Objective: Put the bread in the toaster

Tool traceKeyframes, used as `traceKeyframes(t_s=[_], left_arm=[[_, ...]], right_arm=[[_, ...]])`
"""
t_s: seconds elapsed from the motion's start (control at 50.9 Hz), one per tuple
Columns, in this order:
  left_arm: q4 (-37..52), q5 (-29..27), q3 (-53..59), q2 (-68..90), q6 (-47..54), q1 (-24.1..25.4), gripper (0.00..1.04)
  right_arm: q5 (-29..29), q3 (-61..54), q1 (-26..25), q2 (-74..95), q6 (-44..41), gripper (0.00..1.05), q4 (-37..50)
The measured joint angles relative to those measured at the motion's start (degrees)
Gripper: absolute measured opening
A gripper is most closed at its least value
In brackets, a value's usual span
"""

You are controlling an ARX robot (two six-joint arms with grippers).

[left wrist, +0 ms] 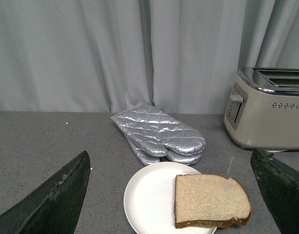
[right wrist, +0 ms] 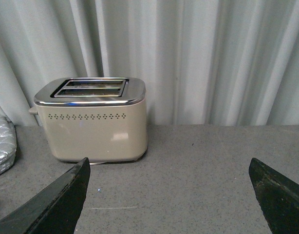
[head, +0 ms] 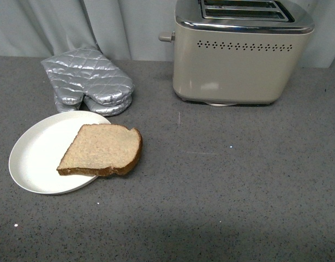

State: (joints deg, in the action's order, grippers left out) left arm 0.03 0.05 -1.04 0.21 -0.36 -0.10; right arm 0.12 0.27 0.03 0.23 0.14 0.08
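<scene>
Left gripper (left wrist: pixel 169 152): we find its jaws spread wide, the two dark fingers (left wrist: pixel 57 200) standing at opposite edges of the left wrist view with nothing between them. It is held above the worktop (head: pixel 238 180) and touches nothing.

Right gripper (right wrist: pixel 169 159): jaws likewise wide apart and holding nothing, above bare grey worktop.

Ahead of the left gripper we note a white plate (head: pixel 36 153) carrying the bread (head: pixel 102 148). The single slice lies flat, its darker crust visible along the near and toaster-side edges. It rests only partly on the plate. The toaster-side end overhangs the rim and reaches over the worktop.

Just behind the plate lies a pair of quilted silver oven mitts (head: pixel 88 79), one stacked on the other, cuffs toward the curtain (head: pixel 102 27). From the front view we cannot tell whether they touch the plate's rim.

Ahead of the right gripper stands the toaster (right wrist: pixel 93 122), upright near the curtain, beige with a chrome top, two slots facing upward and a row of small vent holes along its side. A knob projects from the end facing the mitts.

The bread and the toaster are well apart, with open worktop between them
</scene>
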Motion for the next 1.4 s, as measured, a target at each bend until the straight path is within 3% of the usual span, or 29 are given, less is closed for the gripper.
traceKeyframes(t_s=[0.629, 0.669, 0.767, 0.846, 0.983, 1.16, 1.278, 1.396], left_arm=[[0.0, -0.1, 0.0, 0.0, 0.0, 0.0, 0.98], [-1.5, -2.9, -0.4, 0.8, -1.7, -0.9, 0.98], [-11.0, -18.0, -4.0, 10.5, -11.8, -5.6, 0.98], [-8.4, -19.6, -4.3, 19.5, -17.5, -7.1, 0.98], [2.5, -17.2, -6.6, 35.3, -20.3, -7.2, 0.98], [15.0, -10.2, -10.8, 56.9, -20.0, -6.3, 0.98], [17.6, -2.3, -17.5, 74.7, -19.5, -4.5, 0.98], [17.1, -1.3, -22.8, 86.9, -17.8, -3.7, 0.98]], right_arm=[[-0.2, 0.0, 0.0, 0.0, 0.0, 0.95, 0.0], [-0.2, 0.0, 0.0, 0.0, 0.0, 0.95, 0.0], [-0.1, 0.0, 0.0, 0.0, 0.0, 0.95, 0.0], [0.0, 0.0, 0.0, 0.0, 0.0, 0.95, 0.0], [-0.2, 0.0, 0.0, 0.0, 0.0, 0.95, 0.0], [-0.2, 0.0, 0.0, 0.0, 0.0, 0.95, 0.0], [-0.2, 0.0, 0.0, 0.0, 0.0, 0.95, 0.0], [-0.2, 0.0, 0.0, 0.0, 0.0, 0.95, 0.0]])
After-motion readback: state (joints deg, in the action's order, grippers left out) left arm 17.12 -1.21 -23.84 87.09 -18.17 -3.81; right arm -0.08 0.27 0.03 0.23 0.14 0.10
